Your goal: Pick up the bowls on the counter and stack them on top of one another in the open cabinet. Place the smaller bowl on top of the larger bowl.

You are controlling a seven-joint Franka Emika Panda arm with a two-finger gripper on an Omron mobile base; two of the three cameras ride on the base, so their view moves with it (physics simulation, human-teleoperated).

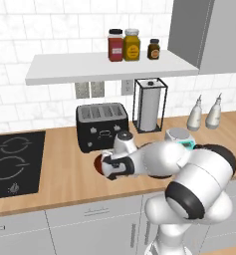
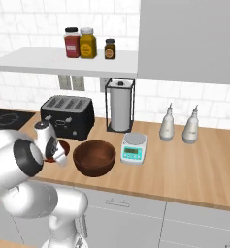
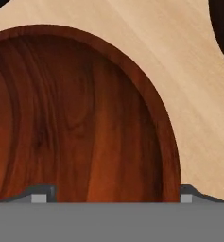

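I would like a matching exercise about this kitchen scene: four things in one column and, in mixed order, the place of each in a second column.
Things:
1. smaller bowl
2. larger bowl
3. three jars
4. toaster

Places:
A. on the white shelf
B. on the counter beside the kitchen scale
C. at the back of the counter, left of the paper towel holder
D. directly under the gripper's fingers

Pairs: 1-D, 2-B, 3-A, 4-C

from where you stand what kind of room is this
A kitchen, and a simulated one by its rendered look. A black toaster and a paper towel holder stand on a light-wood counter with an inset cooktop, and jars sit on a white shelf against white wall tiles.
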